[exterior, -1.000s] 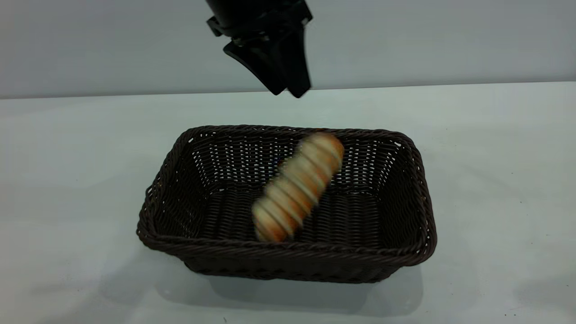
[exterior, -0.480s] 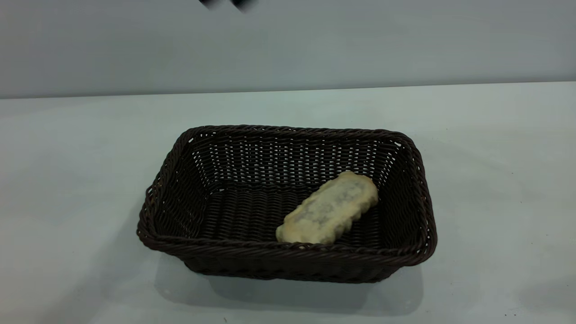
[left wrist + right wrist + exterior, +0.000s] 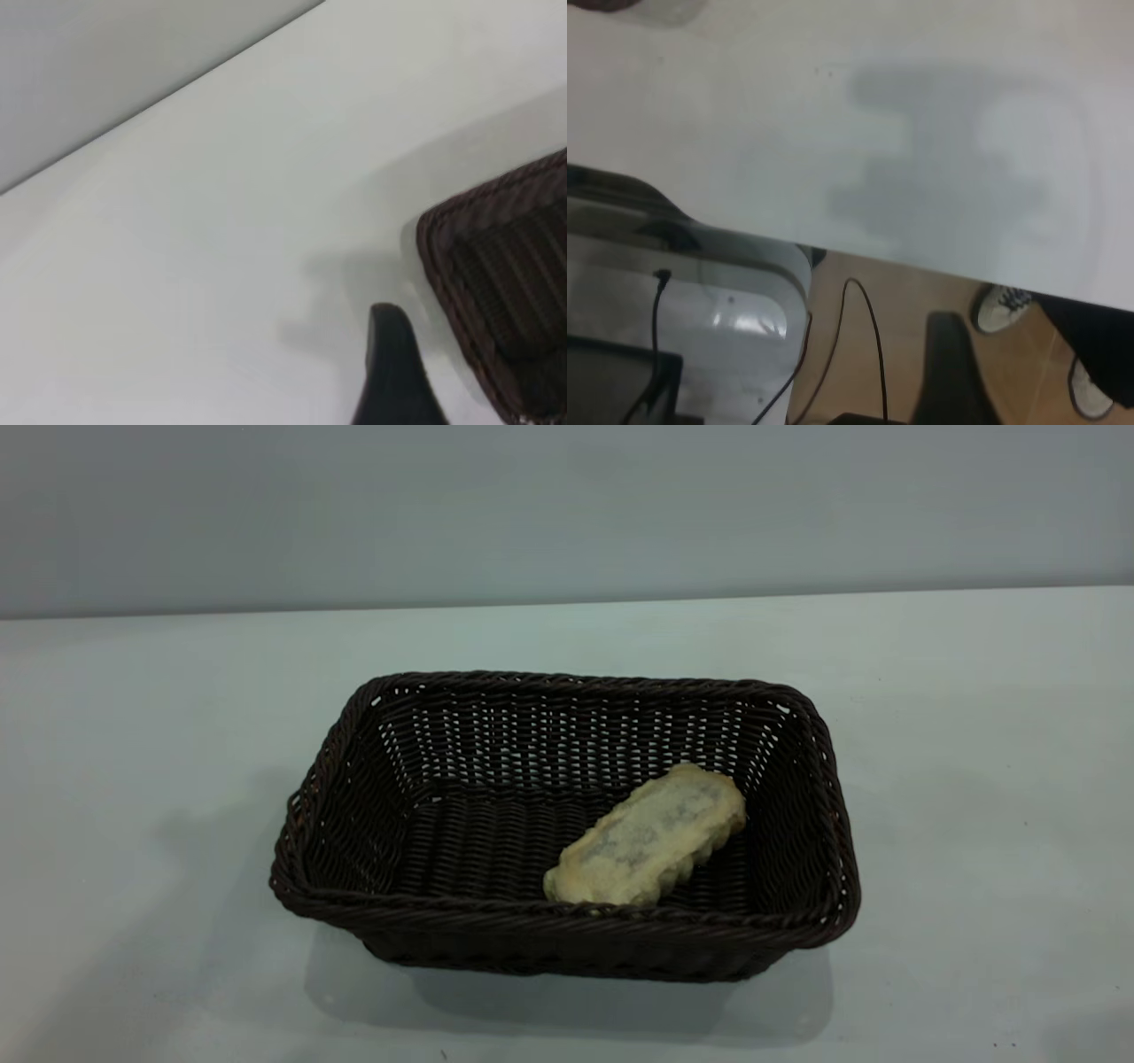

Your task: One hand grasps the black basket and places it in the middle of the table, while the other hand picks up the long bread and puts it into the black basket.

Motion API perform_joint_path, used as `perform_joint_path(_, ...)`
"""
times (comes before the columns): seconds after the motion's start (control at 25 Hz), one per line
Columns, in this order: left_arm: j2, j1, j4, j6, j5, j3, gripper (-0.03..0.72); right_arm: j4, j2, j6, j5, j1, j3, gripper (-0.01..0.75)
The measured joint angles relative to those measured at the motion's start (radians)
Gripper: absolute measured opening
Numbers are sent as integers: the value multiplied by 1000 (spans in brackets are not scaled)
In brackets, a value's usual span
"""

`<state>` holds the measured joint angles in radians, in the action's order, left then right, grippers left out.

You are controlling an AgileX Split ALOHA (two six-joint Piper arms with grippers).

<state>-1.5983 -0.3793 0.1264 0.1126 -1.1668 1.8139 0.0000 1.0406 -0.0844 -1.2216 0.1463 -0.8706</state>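
The black basket (image 3: 567, 824) stands in the middle of the table (image 3: 133, 708). The long bread (image 3: 647, 837) lies inside it at the right, slanted, with its pale mottled underside up. Neither gripper shows in the exterior view. In the left wrist view my left gripper (image 3: 394, 372) hangs over bare table beside a corner of the basket (image 3: 496, 283), apart from it and holding nothing. In the right wrist view my right gripper (image 3: 948, 372) is past the table's edge, over the floor, with nothing in it.
The right wrist view shows the table's edge (image 3: 939, 257), a brown floor, cables (image 3: 873, 336), a clear plastic box (image 3: 709, 292) and a person's shoes (image 3: 1001, 310). A grey wall stands behind the table.
One second ago a gripper hung above the basket and the bread was falling. The bread has landed upside down at the basket's right. The gripper has left upward and to the left, out of view.
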Motion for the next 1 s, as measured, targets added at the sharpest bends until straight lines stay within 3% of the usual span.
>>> perform_joint_path(0.52, 494, 0, -19, -50, 0, -559, 516, 72, -403, -3, -19, 0, 0, 528)
perform_joint_path(1.0, 1008, 0, -145, -50, 5, -953, 516, 106, -750, -77, -19, 0, 53, 528)
